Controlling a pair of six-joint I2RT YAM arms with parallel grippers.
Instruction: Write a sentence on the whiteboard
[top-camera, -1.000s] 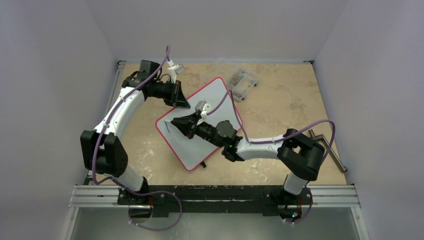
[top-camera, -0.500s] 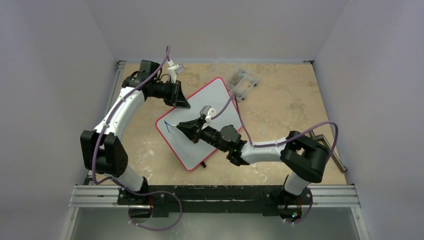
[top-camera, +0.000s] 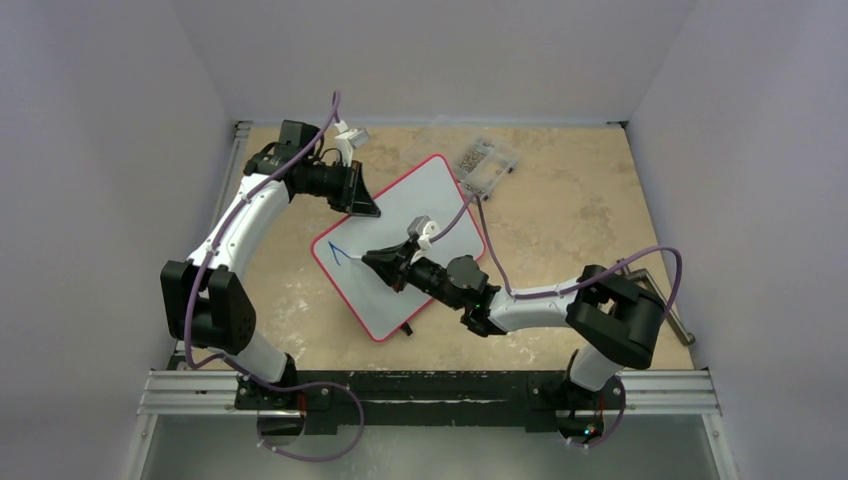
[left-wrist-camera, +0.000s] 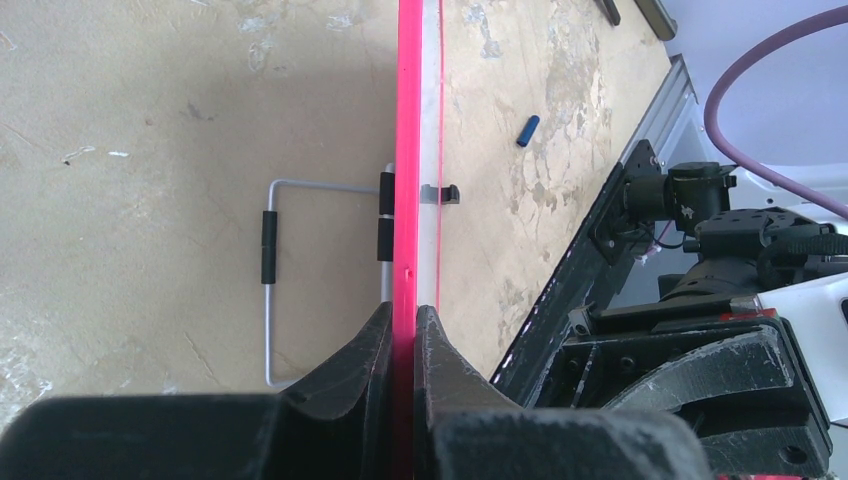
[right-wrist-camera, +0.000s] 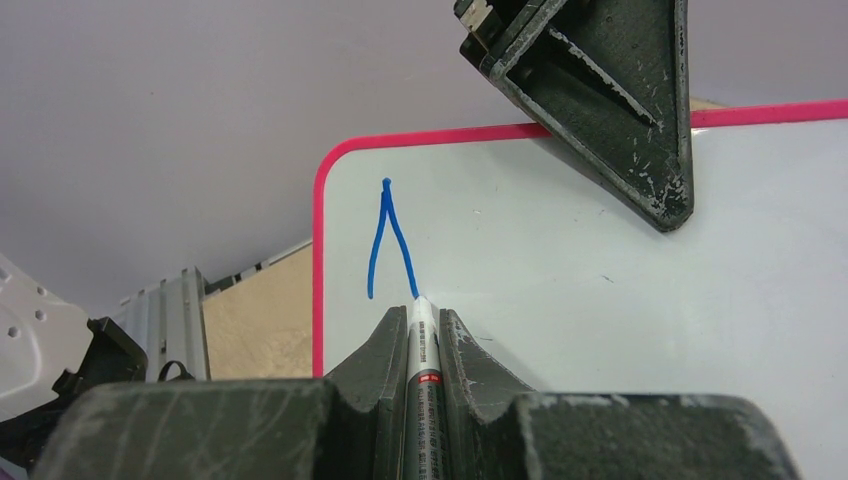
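I'm holding the blue marker in my right end effector, fingers nearly closed around its barrel. The tip is touching the whiteboard at the foot of the second stroke. The sentence is so far just two blue strokes meeting at a peak, probably the start of a first letter, sitting close to the board's top left corner. My left end effector is fully clamped on the red rim along the top edge and is steadying the board, so the right arm is the one doing the writing. From above, the whiteboard is lying at an angle on the bench, and my right end effector is reaching in across it with the marker's long axis aimed at the clamped edge. The unwritten white area is lying to the right of the tip, so I judge the line needs to run parallel to the top edge, toward the corner by the clear box of screws. The surface is looking smooth and slightly raised on a wire stand, so pressing too hard could tip it. There is plenty of room, and my left end effector is clamped on the rim above the writing line. A small blue cap is lying on the bench, off the board.
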